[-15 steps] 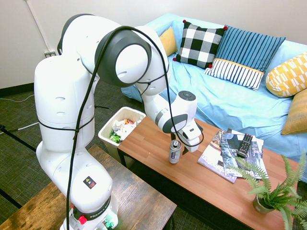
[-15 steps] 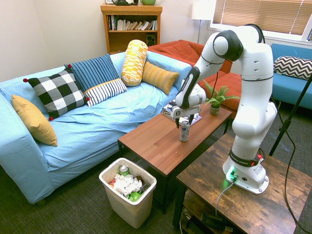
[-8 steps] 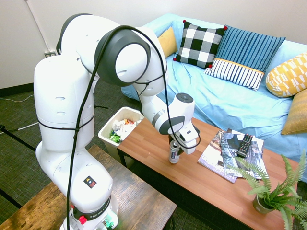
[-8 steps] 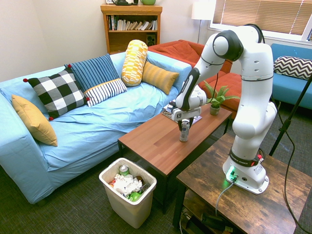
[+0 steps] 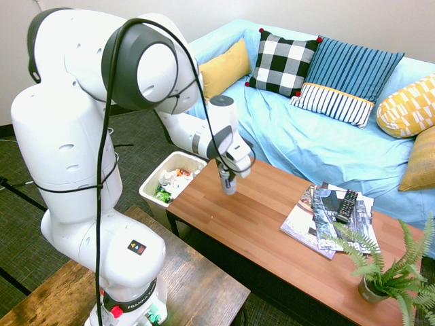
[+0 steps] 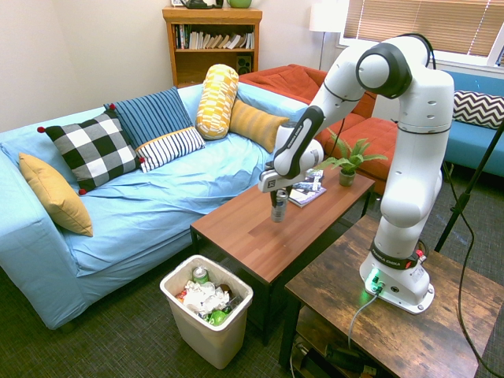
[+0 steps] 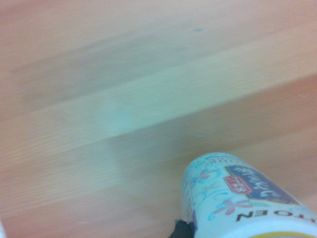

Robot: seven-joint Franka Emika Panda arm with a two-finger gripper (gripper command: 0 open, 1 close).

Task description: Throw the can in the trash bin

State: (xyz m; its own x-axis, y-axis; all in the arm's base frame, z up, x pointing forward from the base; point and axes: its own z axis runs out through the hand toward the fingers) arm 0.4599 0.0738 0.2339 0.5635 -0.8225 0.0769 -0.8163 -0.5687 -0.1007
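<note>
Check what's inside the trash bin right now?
The trash bin holds crumpled white paper, a can and green scraps. Whatever lies beneath that top layer is covered.

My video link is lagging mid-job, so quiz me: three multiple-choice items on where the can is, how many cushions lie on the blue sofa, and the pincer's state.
1. Where is the can?
A. in the trash bin
B. hanging from the pincer above the coffee table
C. lying on the sofa

2. How many cushions lie on the blue sofa in the second exterior view?
A. two
B. three
C. five

3. What is the pincer doing?
A. shut on the can
B. open over the plant
C. shut on the remote

Answers:
1. B: the can hangs clear of the coffee table, not yet over the trash bin.
2. C: the mustard, checked, striped, yellow-patterned and orange-striped cushions lie on the blue sofa.
3. A: the can's top sits inside the pincer.
</note>
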